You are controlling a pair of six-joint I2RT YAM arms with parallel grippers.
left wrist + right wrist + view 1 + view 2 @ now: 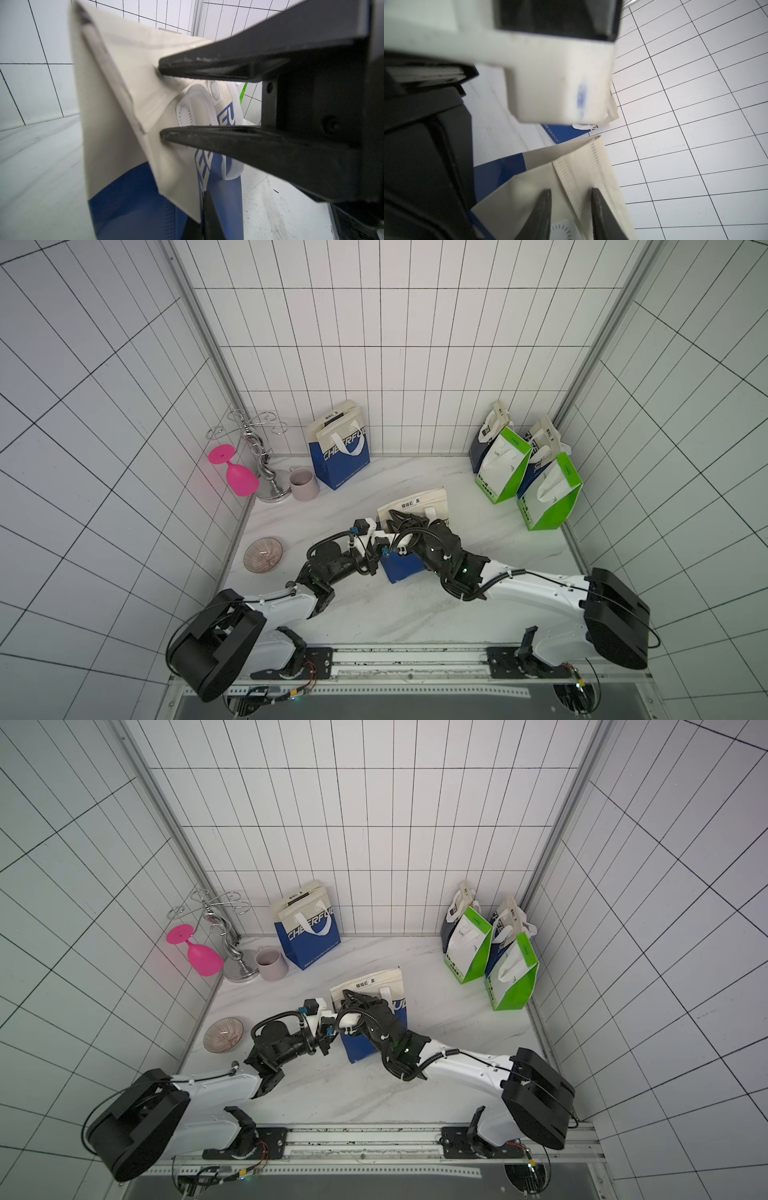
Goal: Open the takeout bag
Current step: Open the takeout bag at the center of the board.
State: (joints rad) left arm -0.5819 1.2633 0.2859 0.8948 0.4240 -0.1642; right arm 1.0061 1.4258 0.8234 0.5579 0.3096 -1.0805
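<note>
The takeout bag [415,499] [370,982] stands mid-table, cream on top and blue below, with white handles. My left gripper [380,558] [330,1036] is at its left side; in the left wrist view it [204,195] is shut on the edge of the bag's [116,124] cream side panel. My right gripper [397,517] [349,995] reaches over the bag's top from the right. In the right wrist view it [571,191] stands open, jaws apart astride the folded cream top flap [591,162]. The left wrist view shows its fingers [207,62] with tips against the cream top.
Another blue and cream bag [340,452] stands at the back wall. Green and white bags [505,468] [552,497] crowd the back right corner. At the left are a pink glass [237,472], a metal rack [257,448], a mug [303,483] and a bowl [263,555].
</note>
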